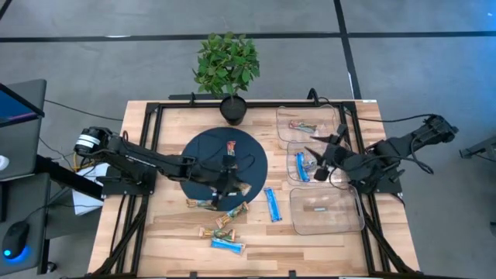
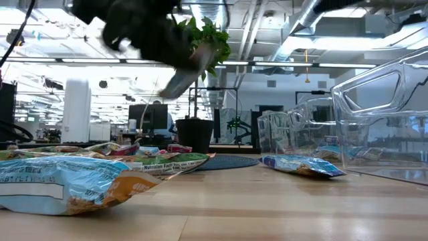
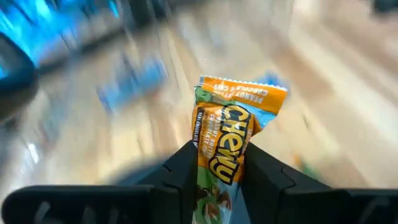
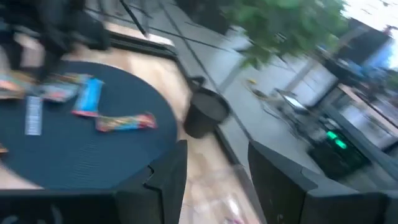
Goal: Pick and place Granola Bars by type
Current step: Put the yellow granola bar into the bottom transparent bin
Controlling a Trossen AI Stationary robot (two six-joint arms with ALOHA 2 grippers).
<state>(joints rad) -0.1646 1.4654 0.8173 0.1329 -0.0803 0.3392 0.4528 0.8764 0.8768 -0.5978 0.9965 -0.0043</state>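
Done: bars already in the clear bins (image 1: 320, 210) | In hand: left gripper (image 3: 219, 177) clamped on a green-orange bar (image 3: 224, 140) above the dark mat (image 1: 203, 151) | Right gripper (image 4: 214, 168) apart, empty, over bins | Left: several bars (image 1: 227, 245) loose on the table (image 1: 167, 229).

Both arms are dark, near-black, built of slim jointed links. The left arm (image 1: 139, 159) carries white bands around its elbow joint, with yellow and red wires beside it. The right arm (image 1: 387, 151) shows black cabling looped along its links. The left gripper (image 3: 217, 180) has two flat, matte black fingers with angular stepped edges. The right gripper (image 4: 214, 171) has matching blocky black fingers.
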